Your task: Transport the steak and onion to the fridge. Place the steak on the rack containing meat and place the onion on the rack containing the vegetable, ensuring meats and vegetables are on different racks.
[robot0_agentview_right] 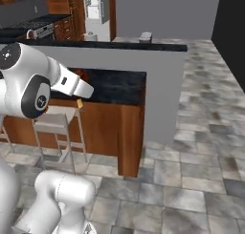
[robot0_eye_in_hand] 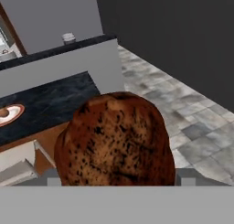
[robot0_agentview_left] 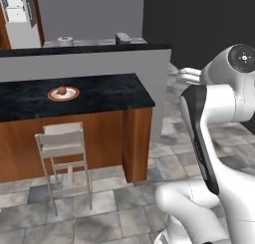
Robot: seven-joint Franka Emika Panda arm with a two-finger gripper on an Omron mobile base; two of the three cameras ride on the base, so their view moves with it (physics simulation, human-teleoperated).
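On dark counter point(robot0_agentview_left: 99, 96), plate point(robot0_agentview_left: 63, 94) holding onion point(robot0_agentview_left: 61, 90); gripper point(robot0_eye_in_hand: 117, 179) grasping steak point(robot0_eye_in_hand: 114, 141), filling hand view.

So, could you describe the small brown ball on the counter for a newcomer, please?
Find the wooden island with the black marbled top, behind the pale chair. On it lies an orange-rimmed white plate. The small brown ball sits at its centre, round, unlike the flat plate.
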